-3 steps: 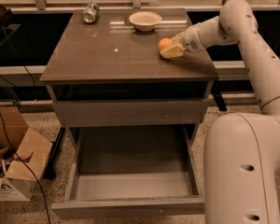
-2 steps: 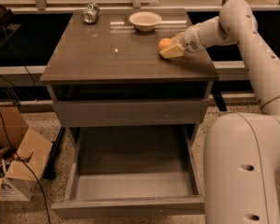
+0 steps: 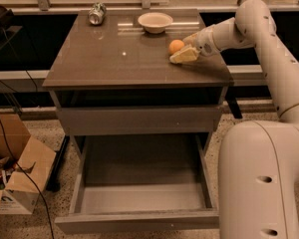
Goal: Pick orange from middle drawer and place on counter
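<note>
the orange [image 3: 176, 46] sat on the counter [image 3: 119, 59] near its right rear, right at the tip of the gripper [image 3: 185, 52] reaching in from the right edge; the gripper was open and did not clasp it.

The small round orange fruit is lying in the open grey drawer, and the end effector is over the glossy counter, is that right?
No. The camera view shows the small round orange fruit resting on the glossy grey-brown counter, not in the open grey drawer, whose floor is bare. The end effector is over the counter, beside the orange.
</note>
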`<state>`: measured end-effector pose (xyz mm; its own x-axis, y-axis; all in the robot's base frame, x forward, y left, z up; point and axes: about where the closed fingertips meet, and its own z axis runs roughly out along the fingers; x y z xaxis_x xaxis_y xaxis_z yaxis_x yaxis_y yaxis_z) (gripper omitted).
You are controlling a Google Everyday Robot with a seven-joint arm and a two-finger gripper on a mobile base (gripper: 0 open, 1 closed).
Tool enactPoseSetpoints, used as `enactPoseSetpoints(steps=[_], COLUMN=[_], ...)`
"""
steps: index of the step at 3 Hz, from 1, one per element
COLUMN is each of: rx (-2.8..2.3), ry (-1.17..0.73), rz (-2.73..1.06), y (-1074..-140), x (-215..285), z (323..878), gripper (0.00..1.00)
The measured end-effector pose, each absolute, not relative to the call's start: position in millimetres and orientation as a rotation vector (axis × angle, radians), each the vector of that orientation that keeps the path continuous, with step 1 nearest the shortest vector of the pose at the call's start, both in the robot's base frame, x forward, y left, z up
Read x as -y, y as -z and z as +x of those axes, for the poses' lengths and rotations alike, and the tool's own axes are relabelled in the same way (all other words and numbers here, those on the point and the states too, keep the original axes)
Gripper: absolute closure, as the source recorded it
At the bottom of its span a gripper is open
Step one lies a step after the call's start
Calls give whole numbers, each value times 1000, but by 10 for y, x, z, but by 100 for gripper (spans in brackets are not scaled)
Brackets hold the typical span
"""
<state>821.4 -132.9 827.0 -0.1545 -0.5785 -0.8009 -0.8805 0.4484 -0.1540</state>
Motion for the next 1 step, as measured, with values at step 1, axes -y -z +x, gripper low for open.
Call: enactPoseSetpoints(steps=[1], rx=[-1849], ry=[-447], rz=[-1236], y=[-8270], x=[1329], z=[8214], gripper=[0])
